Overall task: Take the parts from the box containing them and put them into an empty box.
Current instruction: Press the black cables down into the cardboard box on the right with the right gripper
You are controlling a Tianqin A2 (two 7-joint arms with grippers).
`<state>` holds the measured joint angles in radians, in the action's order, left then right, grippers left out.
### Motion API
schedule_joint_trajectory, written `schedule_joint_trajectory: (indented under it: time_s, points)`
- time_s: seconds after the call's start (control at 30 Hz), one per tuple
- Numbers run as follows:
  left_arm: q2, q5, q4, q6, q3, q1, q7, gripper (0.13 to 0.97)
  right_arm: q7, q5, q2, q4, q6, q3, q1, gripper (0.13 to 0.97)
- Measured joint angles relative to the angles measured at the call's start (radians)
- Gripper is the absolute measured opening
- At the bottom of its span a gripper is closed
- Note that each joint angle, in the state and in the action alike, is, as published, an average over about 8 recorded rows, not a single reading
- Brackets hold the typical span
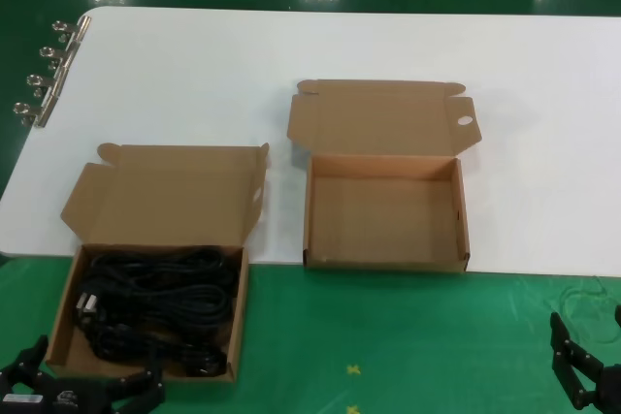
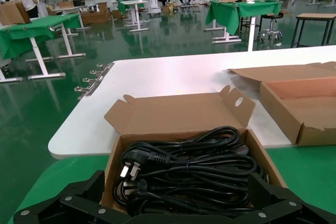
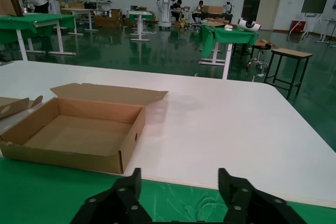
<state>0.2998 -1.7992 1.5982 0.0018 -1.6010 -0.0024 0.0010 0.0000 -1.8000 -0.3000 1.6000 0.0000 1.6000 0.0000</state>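
Note:
The parts, black power cords (image 1: 155,302) with moulded plugs, lie coiled in the box containing them (image 1: 62,309) at the front left, with its lid folded back. In the left wrist view the cords (image 2: 189,174) fill that box (image 2: 112,167). My left gripper (image 1: 92,367) is open at the box's near edge, with its fingertips (image 2: 97,180) spread narrower than the cord bundle and nothing held. The empty box (image 1: 309,212) stands to the right, with a round hole in its lid (image 1: 465,121). My right gripper (image 3: 179,177) hangs open over the green mat, right of the empty box (image 3: 68,156).
Both boxes straddle the line between the white table (image 1: 194,75) and the green mat (image 1: 388,336). Several binder clips (image 1: 44,75) stick out from the table's far left edge. A wrinkled clear film (image 3: 236,200) lies on the mat under my right gripper.

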Motion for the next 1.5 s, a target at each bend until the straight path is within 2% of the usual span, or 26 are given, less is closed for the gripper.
schedule_joint_trajectory:
  time_s: [0.03, 0.17, 0.43, 0.73, 1.03, 1.5]
  points:
    - [0.000, 0.000, 0.000, 0.000, 0.000, 0.000, 0.000, 0.966, 0.000, 0.000, 0.000, 0.000, 0.000, 0.000, 0.000, 0.574]
    - [0.000, 0.000, 0.000, 0.000, 0.000, 0.000, 0.000, 0.966, 0.000, 0.000, 0.000, 0.000, 0.000, 0.000, 0.000, 0.574]
    - [0.000, 0.000, 0.000, 0.000, 0.000, 0.000, 0.000, 0.966, 0.000, 0.000, 0.000, 0.000, 0.000, 0.000, 0.000, 0.364]
    - [0.000, 0.000, 0.000, 0.000, 0.000, 0.000, 0.000, 0.966, 0.000, 0.000, 0.000, 0.000, 0.000, 0.000, 0.000, 0.224]
    - [0.000, 0.000, 0.000, 0.000, 0.000, 0.000, 0.000, 0.966, 0.000, 0.000, 0.000, 0.000, 0.000, 0.000, 0.000, 0.154]
    - [0.000, 0.000, 0.000, 0.000, 0.000, 0.000, 0.000, 0.966, 0.000, 0.000, 0.000, 0.000, 0.000, 0.000, 0.000, 0.160]
